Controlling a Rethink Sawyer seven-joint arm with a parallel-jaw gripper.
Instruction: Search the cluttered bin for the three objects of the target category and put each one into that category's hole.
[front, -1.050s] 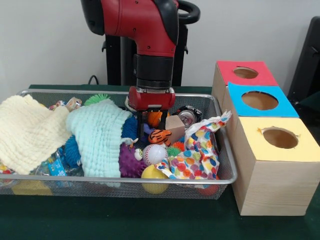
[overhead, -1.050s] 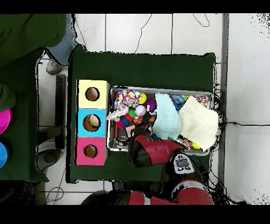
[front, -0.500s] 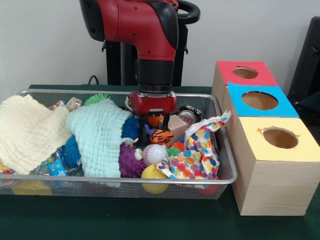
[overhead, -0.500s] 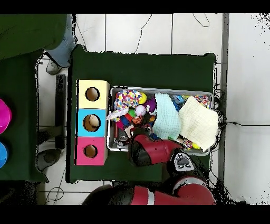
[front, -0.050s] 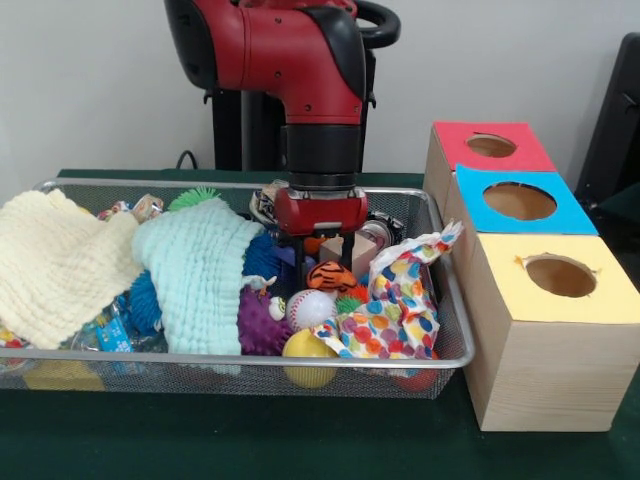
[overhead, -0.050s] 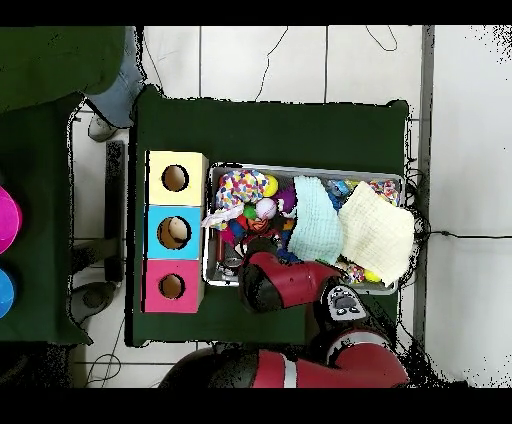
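The wire bin (front, -0.050s: 250, 357) is packed with toys and cloths. My gripper (front, -0.050s: 322, 252) hangs low in its right half, just behind an orange tiger-striped toy (front, -0.050s: 332, 276). A white baseball (front, -0.050s: 308, 307) and a yellow ball (front, -0.050s: 308, 347) lie in front of the toy. Right of the bin stand three wooden boxes with round holes: red (front, -0.050s: 455, 140), blue (front, -0.050s: 475, 185), yellow (front, -0.050s: 520, 300). In the overhead view the red arm (overhead, -0.050s: 285, 285) covers the gripper; the bin (overhead, -0.050s: 305, 168) and baseball (overhead, -0.050s: 266, 208) show.
A mint cloth (front, -0.050s: 195, 270) and a cream cloth (front, -0.050s: 55, 260) cover the bin's left half. A polka-dot cloth (front, -0.050s: 395, 310) drapes over the right front. A can (front, -0.050s: 372, 232) lies behind it, and a purple spiky ball (front, -0.050s: 258, 325) sits beside the baseball. A person's shoe (overhead, -0.050s: 105, 125) shows top left.
The gripper has shifted to the right in the front view, toward the boxes. The tiger-striped toy has shifted slightly the same way. The cloths and balls have stayed put.
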